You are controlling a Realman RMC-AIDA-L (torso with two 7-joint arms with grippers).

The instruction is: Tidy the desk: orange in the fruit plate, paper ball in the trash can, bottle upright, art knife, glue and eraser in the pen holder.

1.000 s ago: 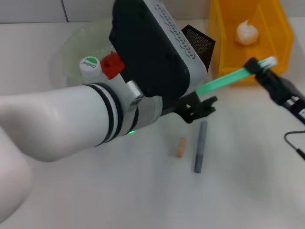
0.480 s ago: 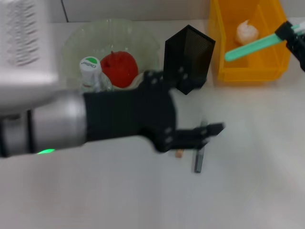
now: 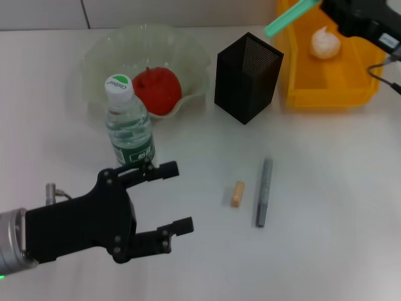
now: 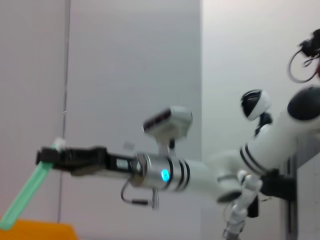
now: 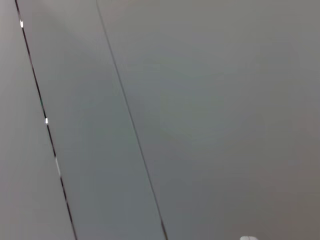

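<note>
The apple (image 3: 156, 88) lies in the fruit plate (image 3: 100, 53), and the bottle (image 3: 128, 122) stands upright just in front of the plate. My left gripper (image 3: 178, 197) hovers open and empty near the table's front left, below the bottle. At the top right, over the trash can (image 3: 329, 88), my right gripper (image 3: 327, 6) is shut on a green stick (image 3: 288, 17) that slants toward the pen holder (image 3: 247, 75). The paper ball (image 3: 326, 42) rests in the trash can. The eraser (image 3: 237, 193) and a grey stick (image 3: 264, 191) lie mid-table. The left wrist view shows the right gripper (image 4: 50, 156) holding the green stick (image 4: 22, 200).
The pen holder stands between the fruit plate and the trash can. A cable (image 3: 383, 69) hangs from the right arm beside the bin. The right wrist view shows only a grey wall.
My left arm pulled back from over the table's middle to the front left, uncovering the bottle and plate. The right gripper lifted the green stick up and back, above the trash can.
</note>
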